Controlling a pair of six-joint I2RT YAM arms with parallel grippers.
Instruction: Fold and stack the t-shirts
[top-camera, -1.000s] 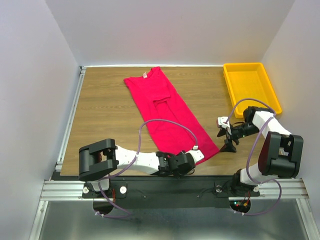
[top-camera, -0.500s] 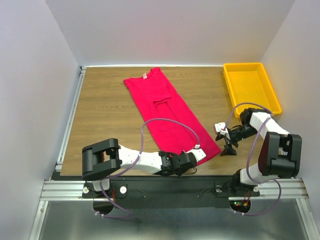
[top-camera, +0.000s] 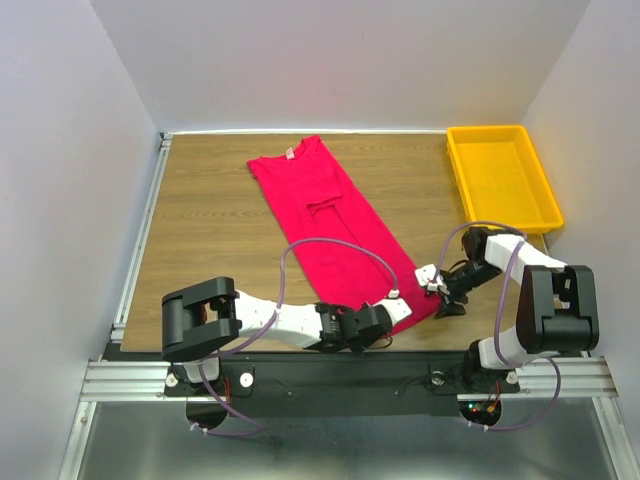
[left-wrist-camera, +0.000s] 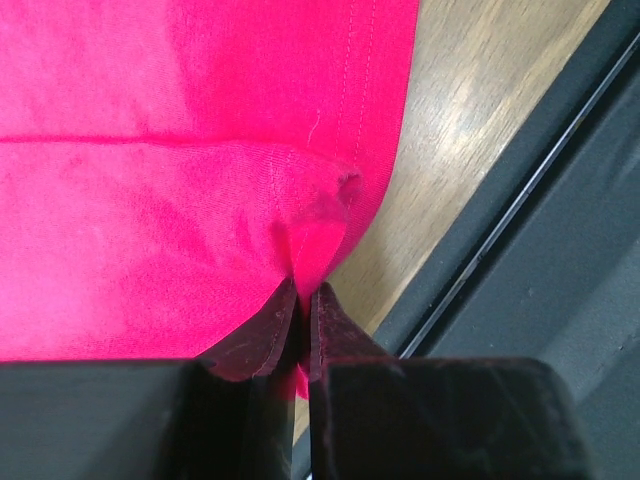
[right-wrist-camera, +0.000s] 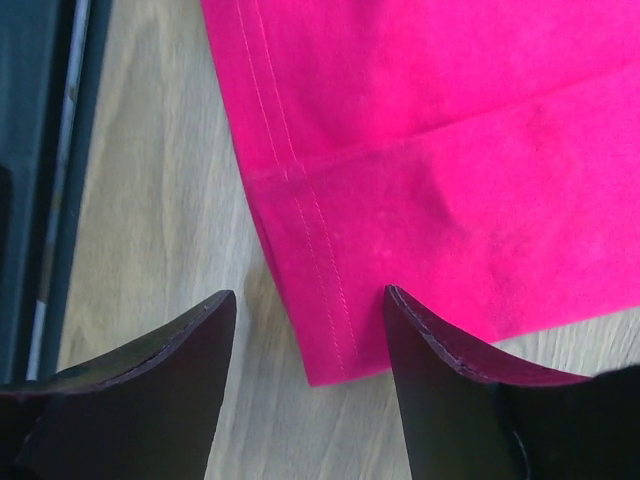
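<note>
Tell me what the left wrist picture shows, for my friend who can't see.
The left end effector is shut, pinching a puckered bit of a pink t-shirt near its hem. The shirt fills most of the picture; a strip of wooden table and a black frame show on the right.

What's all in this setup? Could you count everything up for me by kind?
Pink t-shirt: 1
Yellow tray: 1
Robot arms: 2, the left arm and the right arm
Total: 4
</note>
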